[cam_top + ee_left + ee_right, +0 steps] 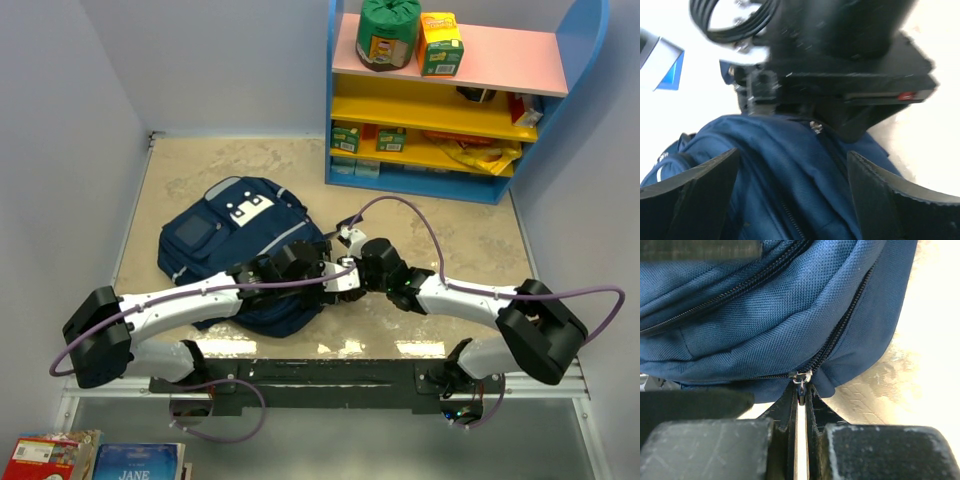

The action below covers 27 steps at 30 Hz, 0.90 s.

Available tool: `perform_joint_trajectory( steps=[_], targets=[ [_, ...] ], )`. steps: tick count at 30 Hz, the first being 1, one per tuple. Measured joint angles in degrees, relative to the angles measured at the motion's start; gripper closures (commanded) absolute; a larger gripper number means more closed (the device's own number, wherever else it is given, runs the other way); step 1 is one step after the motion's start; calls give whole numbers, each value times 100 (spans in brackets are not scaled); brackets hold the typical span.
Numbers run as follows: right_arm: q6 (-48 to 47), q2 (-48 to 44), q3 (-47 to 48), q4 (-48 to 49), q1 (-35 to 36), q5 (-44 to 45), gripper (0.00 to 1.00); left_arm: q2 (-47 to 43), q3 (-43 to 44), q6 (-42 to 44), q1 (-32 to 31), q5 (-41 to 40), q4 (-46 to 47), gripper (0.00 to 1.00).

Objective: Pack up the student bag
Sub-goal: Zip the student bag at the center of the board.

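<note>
The navy backpack (225,245) lies flat on the sandy worktop (200,170), front up, with white patches and a grey-blue square pocket showing. It looks soft and floppy: woven cloth that will sag, fold and drag along rather than hold its shape, so the zip probably needs the cloth held taut beside it.

At the backpack's near right corner, the right tool (801,405) is pinched closed on the small metal zip pull (801,385), a thin and likely slippery hold. The left tool (795,200) hangs just over the same corner with its jaws spread wide, gripping nothing. The fabric beside the zipper is a sensible place for it to take hold.

Beyond the backpack to the right stands a blue shelf (470,100) with a green pack (388,33) and an orange carton (440,43); their labels are too small to read. Near and to the left of the backpack lies a book (137,465) marked "JANE".
</note>
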Motion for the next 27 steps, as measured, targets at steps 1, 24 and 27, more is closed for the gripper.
perform_joint_trajectory(
  steps=[1,24,27],
  targets=[
    [0,-2,0,0,0,-17,100,-2,0,-28,0,-48,-7,15],
    [149,-188,37,-656,13,-376,100,-424,-380,848,131,1926,-833,100],
    [118,-339,37,-901,13,-424,100,-570,-247,1596,131,2470,-1550,100]
  ],
)
